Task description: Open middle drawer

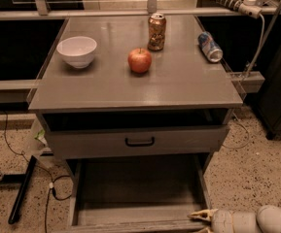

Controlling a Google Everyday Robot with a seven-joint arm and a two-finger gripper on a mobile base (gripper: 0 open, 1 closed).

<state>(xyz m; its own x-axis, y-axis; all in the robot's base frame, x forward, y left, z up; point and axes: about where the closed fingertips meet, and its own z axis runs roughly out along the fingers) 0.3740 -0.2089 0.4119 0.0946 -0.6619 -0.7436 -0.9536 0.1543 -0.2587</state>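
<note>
The middle drawer [135, 191] is a wide grey metal drawer. It stands pulled far out below the cabinet top, and its deep dark inside is bare. Its front runs along the bottom edge of the camera view, and its handle is out of view. My gripper [201, 218] is at the bottom right, with its pale fingertips at the right end of that drawer's front rim. My arm reaches in from the right. Above it, a narrower-fronted grey drawer [140, 142] with a small black bar handle is pulled out a little.
On the grey cabinet top [179, 86] stand a white bowl [77, 51], a red apple [139, 60] and an upright can [156, 31]. A second can [210, 46] lies on its side. Cables [47, 193] and a black bar [21, 191] lie on the speckled floor at left.
</note>
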